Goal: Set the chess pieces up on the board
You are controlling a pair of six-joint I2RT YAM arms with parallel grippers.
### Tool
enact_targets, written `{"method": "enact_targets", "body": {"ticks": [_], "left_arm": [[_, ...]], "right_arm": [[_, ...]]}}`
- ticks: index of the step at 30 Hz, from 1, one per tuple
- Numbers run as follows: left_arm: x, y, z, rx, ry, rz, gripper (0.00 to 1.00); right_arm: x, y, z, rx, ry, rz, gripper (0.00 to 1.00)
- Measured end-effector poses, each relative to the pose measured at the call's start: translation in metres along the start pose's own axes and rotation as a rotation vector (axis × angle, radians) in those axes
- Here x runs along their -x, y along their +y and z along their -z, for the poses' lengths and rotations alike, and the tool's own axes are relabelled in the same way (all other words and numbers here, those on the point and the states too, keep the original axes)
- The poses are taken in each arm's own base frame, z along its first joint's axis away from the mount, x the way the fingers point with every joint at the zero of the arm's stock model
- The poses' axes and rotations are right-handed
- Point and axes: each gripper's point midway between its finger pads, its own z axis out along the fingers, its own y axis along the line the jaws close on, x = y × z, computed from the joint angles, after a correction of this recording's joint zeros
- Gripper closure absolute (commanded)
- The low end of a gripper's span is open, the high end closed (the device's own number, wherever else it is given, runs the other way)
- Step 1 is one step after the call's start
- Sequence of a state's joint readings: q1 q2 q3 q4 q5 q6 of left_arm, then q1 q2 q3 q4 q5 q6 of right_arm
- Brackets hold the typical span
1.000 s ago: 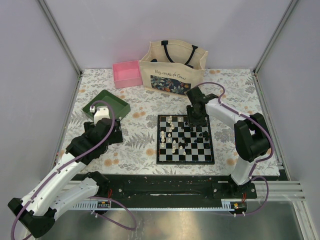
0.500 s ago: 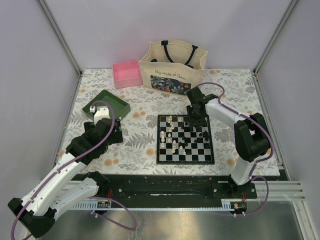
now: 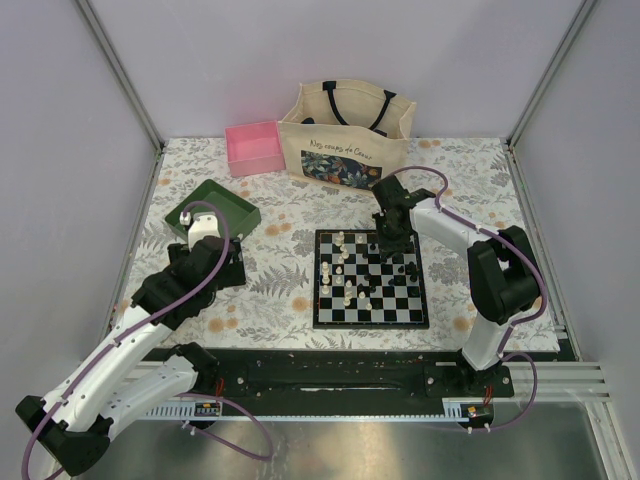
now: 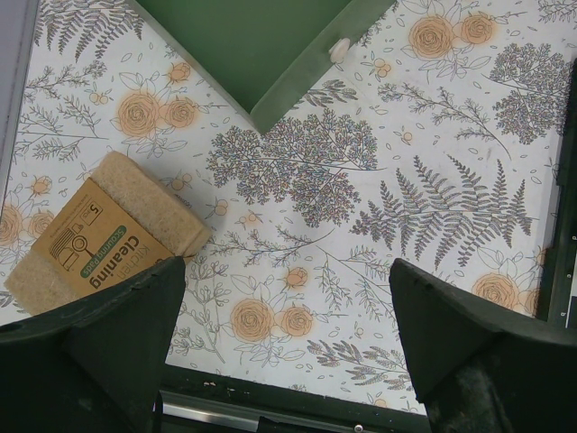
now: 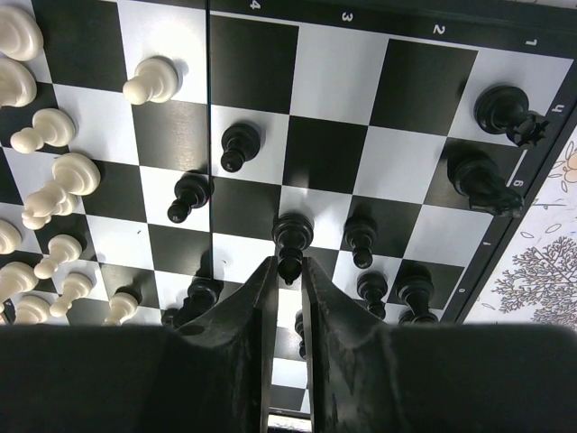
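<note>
- Black left gripper point(image 4: 287, 289) hung spread wide over the floral cloth point(image 4: 315, 180), left of the top view.
- Right gripper point(image 5: 288, 267) pinched a black chess piece point(image 5: 293, 233) standing on the board point(image 5: 335, 74), frame centre.
- Cream chess pieces point(image 5: 54, 126) crowded that frame's left edge.

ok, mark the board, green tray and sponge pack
board point(image 3: 395, 308): top view, bare near squares.
green tray point(image 4: 257, 45): left wrist view, bare floor.
sponge pack point(image 4: 97, 239): left wrist view, printed label.
</note>
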State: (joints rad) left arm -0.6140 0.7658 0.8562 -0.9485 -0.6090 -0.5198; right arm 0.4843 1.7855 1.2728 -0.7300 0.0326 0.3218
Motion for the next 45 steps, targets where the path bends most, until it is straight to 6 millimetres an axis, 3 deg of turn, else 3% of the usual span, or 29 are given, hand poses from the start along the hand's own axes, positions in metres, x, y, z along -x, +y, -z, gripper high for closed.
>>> {"method": "enact_targets", "body": {"ticks": [12, 20, 26, 32, 38, 45], "left_arm": [[0.0, 0.0, 0.0, 0.0, 0.0, 0.0, 0.01], [0.0, 0.0, 0.0, 0.0, 0.0, 0.0, 0.01], [0.0, 0.0, 0.0, -0.001, 0.0, 0.0, 0.01], [0.0, 0.0, 0.0, -0.001, 0.0, 0.001, 0.01], [0.0, 0.0, 0.0, -0.003, -0.001, 0.002, 0.01], [0.0, 0.0, 0.001, -0.005, -0.003, 0.004, 0.01]], "right_arm": [[0.002, 0.0, 0.003, 0.002, -0.01, 0.0, 0.83], [0.021, -0.001, 0.041, 0.008, -0.138, -0.008, 0.83], [0.034, -0.024, 0.066, -0.001, -0.227, -0.081, 0.83], [0.025, -0.066, 0.057, -0.05, -0.206, -0.191, 0.83], [0.011, -0.07, 0.047, -0.062, -0.167, -0.195, 0.83], [0.014, -0.07, 0.038, -0.062, -0.165, -0.197, 0.83]]}}
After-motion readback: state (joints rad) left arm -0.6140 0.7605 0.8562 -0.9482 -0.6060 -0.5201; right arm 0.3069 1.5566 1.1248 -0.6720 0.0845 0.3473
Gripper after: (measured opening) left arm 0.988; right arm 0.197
